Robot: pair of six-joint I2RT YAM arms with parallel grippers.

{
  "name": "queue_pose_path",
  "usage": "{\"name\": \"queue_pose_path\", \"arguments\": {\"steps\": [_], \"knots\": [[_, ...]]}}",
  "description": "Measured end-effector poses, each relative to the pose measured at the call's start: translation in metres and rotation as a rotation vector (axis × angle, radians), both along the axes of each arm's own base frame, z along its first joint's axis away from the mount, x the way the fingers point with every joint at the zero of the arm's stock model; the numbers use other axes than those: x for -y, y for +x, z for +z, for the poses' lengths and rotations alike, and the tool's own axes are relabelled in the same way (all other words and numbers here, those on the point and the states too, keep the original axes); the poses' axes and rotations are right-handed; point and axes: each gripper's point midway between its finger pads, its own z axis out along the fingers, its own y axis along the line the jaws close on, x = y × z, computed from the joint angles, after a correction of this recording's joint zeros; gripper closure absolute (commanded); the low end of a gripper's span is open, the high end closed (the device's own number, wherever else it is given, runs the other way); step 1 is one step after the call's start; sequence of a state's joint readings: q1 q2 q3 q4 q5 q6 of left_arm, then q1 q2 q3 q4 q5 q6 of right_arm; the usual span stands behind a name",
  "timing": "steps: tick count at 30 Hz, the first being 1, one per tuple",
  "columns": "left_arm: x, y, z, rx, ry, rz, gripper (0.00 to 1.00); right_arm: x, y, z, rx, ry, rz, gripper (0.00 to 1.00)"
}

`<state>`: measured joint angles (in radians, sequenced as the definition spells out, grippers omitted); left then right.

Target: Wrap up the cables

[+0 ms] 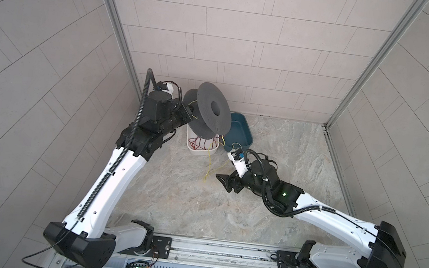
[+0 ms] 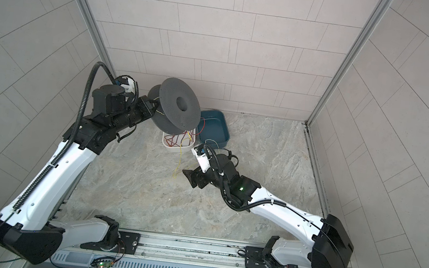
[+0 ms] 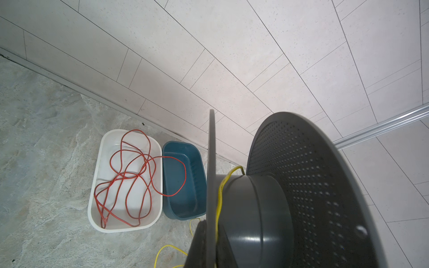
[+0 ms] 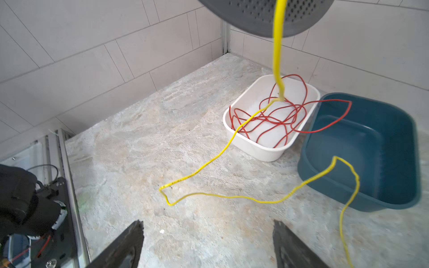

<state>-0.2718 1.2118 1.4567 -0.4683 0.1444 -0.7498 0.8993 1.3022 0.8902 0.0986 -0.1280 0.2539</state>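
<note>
Left: raised high, stretched forward, with left claw clamped on a flange of the dark grey spool. Draped from hub to desk, yellow wire. Right: reaching low over desk, with right claw wide apart, empty, near wire.

A robot test cell in a lab: tile-patterned wall panels in aluminium framing enclose a stone-look tabletop

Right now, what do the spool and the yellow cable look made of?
Spool: dark grey moulded plastic, it seems; matte perforated flanges, slight sheen on the hub. Yellow cable: thin wire in plastic insulation, probably; it kinks and hangs limp.
</note>
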Motion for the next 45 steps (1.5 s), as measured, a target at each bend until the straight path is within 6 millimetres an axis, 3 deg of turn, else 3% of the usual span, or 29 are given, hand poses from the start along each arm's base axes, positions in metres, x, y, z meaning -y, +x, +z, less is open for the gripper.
{"name": "queue_pose_path", "arguments": {"steps": [7,15,20,26,34,45], "knots": [[0.000,0.001,0.002,0.006,-0.008,0.004,1.00,-0.024,0.019,-0.021,-0.134,0.135,-0.074,0.24],[-0.002,0.002,0.004,0.014,-0.012,0.017,1.00,-0.051,0.037,-0.020,-0.229,0.256,-0.120,0.33],[-0.003,0.003,0.005,0.019,-0.011,0.026,1.00,-0.060,0.041,-0.032,-0.298,0.303,-0.139,0.39],[-0.005,0.004,0.005,0.023,-0.006,0.038,1.00,-0.060,0.042,-0.037,-0.350,0.338,-0.169,0.41],[-0.007,0.005,0.001,0.019,-0.002,0.047,1.00,-0.059,0.044,-0.036,-0.374,0.361,-0.193,0.65],[-0.010,0.007,0.001,0.023,0.003,0.070,1.00,-0.061,0.041,-0.036,-0.389,0.368,-0.185,0.84]]}}
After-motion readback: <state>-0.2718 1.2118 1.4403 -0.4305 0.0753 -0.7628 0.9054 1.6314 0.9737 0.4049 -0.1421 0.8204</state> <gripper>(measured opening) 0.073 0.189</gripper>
